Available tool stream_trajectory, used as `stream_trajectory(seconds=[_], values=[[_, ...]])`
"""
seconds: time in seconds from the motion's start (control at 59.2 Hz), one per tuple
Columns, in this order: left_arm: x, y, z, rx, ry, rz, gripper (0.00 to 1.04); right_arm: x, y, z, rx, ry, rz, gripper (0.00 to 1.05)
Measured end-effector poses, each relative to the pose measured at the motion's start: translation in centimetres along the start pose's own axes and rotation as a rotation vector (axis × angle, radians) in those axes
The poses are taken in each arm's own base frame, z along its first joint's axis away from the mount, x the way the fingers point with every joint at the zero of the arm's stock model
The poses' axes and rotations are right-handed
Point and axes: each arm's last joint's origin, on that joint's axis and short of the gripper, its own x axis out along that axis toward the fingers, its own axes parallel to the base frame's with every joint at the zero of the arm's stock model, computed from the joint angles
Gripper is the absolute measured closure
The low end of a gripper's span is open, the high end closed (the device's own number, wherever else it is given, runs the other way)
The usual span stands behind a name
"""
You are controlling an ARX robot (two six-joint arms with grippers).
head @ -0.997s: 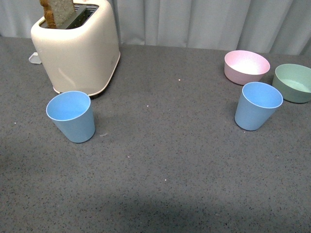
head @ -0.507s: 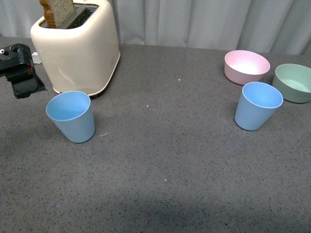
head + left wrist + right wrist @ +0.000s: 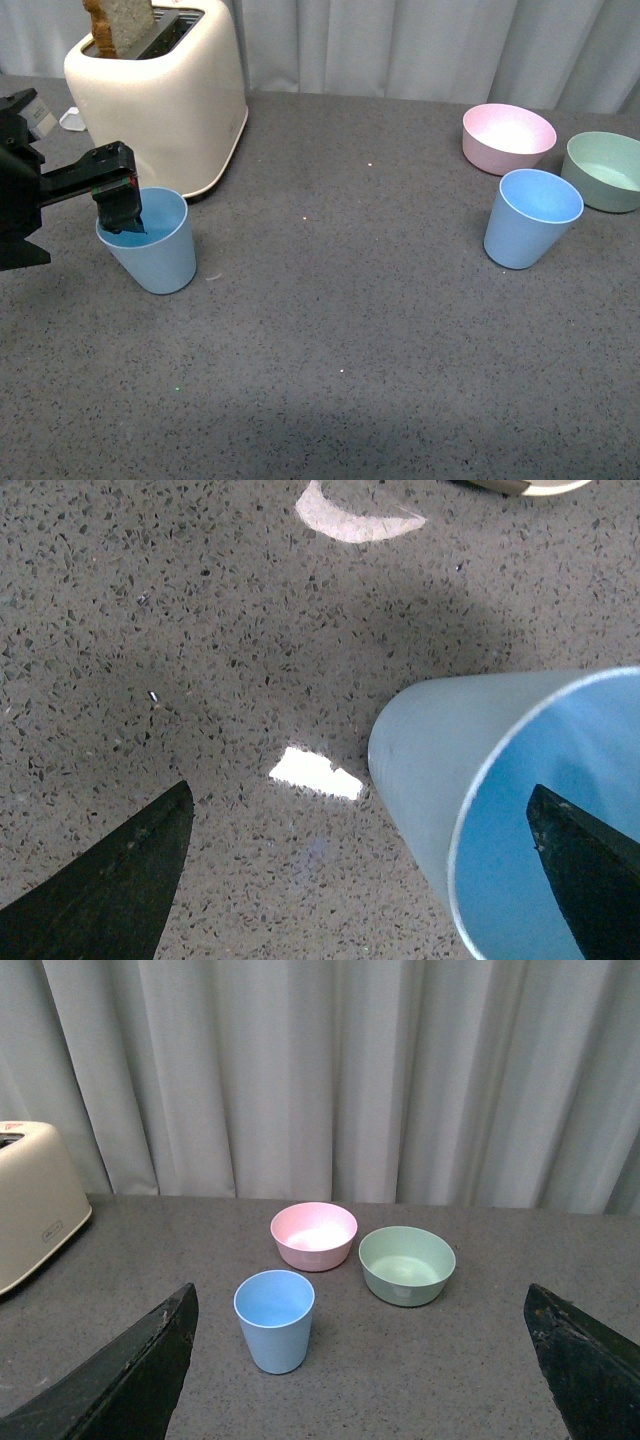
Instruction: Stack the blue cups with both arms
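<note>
A second ago only part of the left gripper is seen in the front view; now the black left arm has been brought further in from the left, and its flat black parallel-jaw left gripper (image 3: 118, 203) is placed at the far-left rim of the nearer-left light blue tapered plastic cup (image 3: 155, 255). In the left wrist view the jaws are seen spread apart, one finger over the cup's mouth and the other outside its wall, so the wall is straddled but not yet clamped. This cup is stood upright on the grey speckled table (image 3: 350, 320), just in front of the cream toaster (image 3: 160, 100) in which a slice of bread (image 3: 120, 25) is held. The second light blue plastic cup (image 3: 530, 225) is stood upright well apart on the right, just beside the pink bowl (image 3: 507, 137) and the green bowl (image 3: 605, 170), and has not been moved. The right gripper (image 3: 358, 1288) is shown only in its own wrist view, spread wide and empty, aimed toward that cup. The grasp on the left cup is judged to be the step in hand; nothing is stacked yet.
</note>
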Motion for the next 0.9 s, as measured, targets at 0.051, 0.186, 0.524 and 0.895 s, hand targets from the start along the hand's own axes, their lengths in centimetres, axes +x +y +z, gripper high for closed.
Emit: stream_trajectory(seconds=[0.051,0.186,0.524,0.895], values=[[0.2,-0.1,0.1,0.0,0.006,0.005,0.07,0.0,0.0,0.0,0.0,0.0,0.0,0.1],[0.6,-0.2,0.6,-0.014,0.022,0.02,0.25,0.0,0.0,0.0,0.0,0.0,0.0,0.1],[0.6,-1.0,0.7,-0.013,0.047,0.013,0.9,0.0,0.0,0.0,0.0,0.0,0.0,0.1],[-0.5,-5.1,0.4,0.057,0.041,-0.035,1.01,0.0,0.0,0.0,0.0,0.0,0.0,0.1]])
